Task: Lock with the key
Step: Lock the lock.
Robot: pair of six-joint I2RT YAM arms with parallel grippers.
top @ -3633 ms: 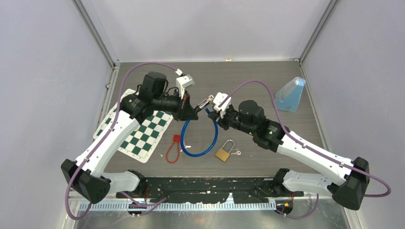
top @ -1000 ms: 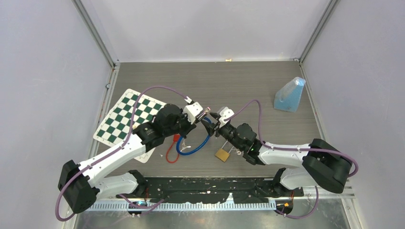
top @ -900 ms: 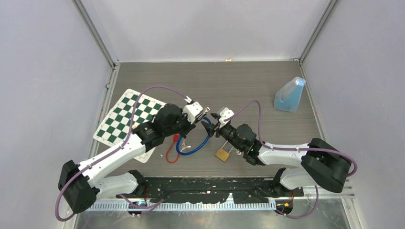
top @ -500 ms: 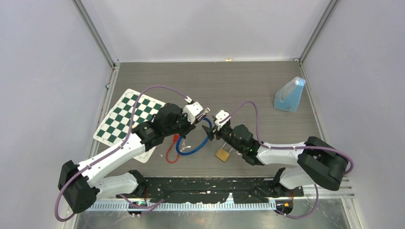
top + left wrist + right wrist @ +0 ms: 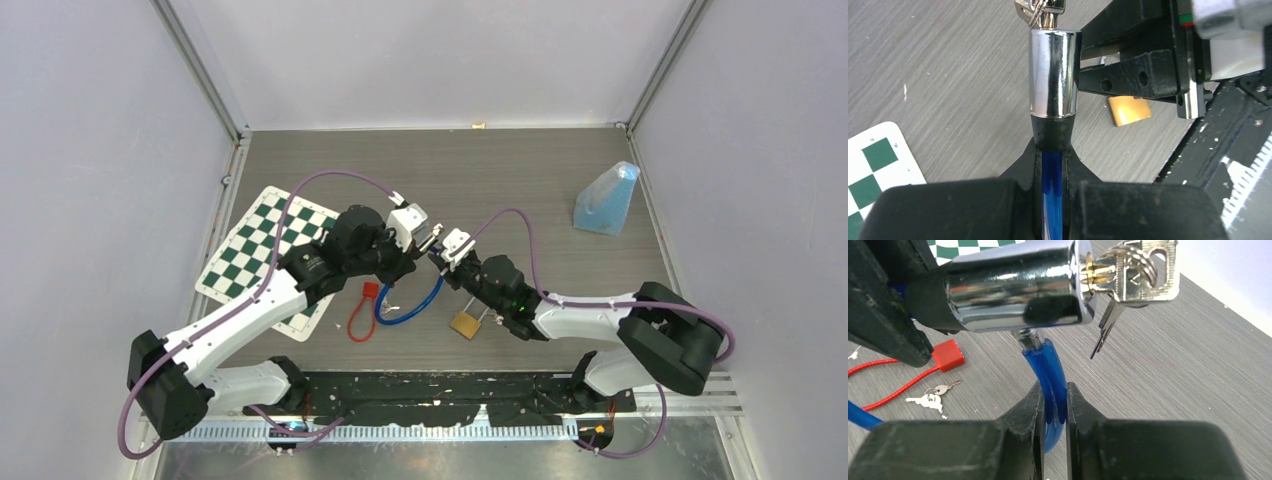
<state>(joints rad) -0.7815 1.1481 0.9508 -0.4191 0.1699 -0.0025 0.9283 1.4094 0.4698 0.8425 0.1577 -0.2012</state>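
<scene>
A blue cable lock [image 5: 412, 311] ends in a chrome cylinder [image 5: 1054, 72] with a silver key [image 5: 1138, 270] in its end face and a second key dangling from the ring. My left gripper [image 5: 1052, 160] is shut on the blue cable just behind the cylinder's black collar. My right gripper [image 5: 1054, 400] is shut on the cable's other end [image 5: 1050, 370], whose metal tip meets the side of the cylinder [image 5: 1013, 287]. From above, both grippers meet at mid-table, left [image 5: 410, 258] and right [image 5: 441, 262].
A brass padlock [image 5: 465, 323] with small keys lies near the front. A red cable lock [image 5: 362, 310] lies left of the blue loop, and loose small keys [image 5: 930, 397] lie inside the loop. A chessboard mat [image 5: 255, 255] is at the left, a blue bag [image 5: 607, 200] at the far right.
My right gripper has moved down and shut on the cable's free end. The left gripper has moved down with the cylinder.
</scene>
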